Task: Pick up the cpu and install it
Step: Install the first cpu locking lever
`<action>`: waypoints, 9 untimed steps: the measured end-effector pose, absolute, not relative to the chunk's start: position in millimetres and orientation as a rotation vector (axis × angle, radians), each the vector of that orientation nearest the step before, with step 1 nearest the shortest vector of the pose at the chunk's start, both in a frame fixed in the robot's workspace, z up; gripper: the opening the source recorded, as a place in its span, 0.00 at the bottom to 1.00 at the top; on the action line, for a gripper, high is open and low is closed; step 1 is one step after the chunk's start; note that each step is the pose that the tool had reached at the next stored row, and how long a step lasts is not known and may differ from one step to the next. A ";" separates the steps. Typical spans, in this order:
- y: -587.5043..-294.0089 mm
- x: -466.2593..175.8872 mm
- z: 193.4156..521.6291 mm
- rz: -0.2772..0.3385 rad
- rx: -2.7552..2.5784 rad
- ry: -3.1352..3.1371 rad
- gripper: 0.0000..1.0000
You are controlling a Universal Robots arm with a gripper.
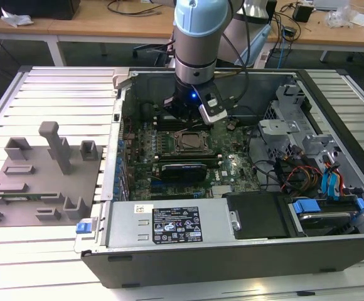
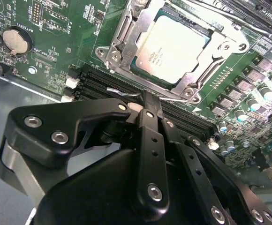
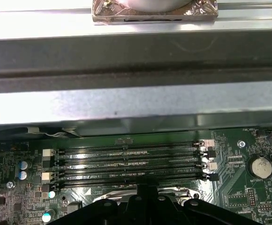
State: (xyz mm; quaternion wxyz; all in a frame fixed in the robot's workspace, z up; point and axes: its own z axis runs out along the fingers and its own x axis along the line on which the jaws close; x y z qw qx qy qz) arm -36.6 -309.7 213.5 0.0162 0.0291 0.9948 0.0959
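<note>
The open computer case point(image 1: 232, 251) holds the green motherboard point(image 1: 169, 150), and the cpu point(image 2: 173, 47) already sits in its metal socket frame point(image 2: 126, 42) on that board. The second wrist view shows its pale silvery top, square with faint print. The first wrist view shows rows of black memory slots point(image 3: 126, 164) and a round coin battery point(image 3: 261, 165) instead. My pincer point(image 2: 147, 110) hangs just beside the socket, fingers pressed together, holding nothing. A grey fixture block point(image 1: 44, 175) lies outside the case.
</note>
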 end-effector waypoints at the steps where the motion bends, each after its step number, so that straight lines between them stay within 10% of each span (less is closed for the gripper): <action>1: -309.6 -36.6 212.7 0.299 0.091 3.092 0.11; 9: -309.7 -36.8 207.0 0.286 0.077 3.023 0.11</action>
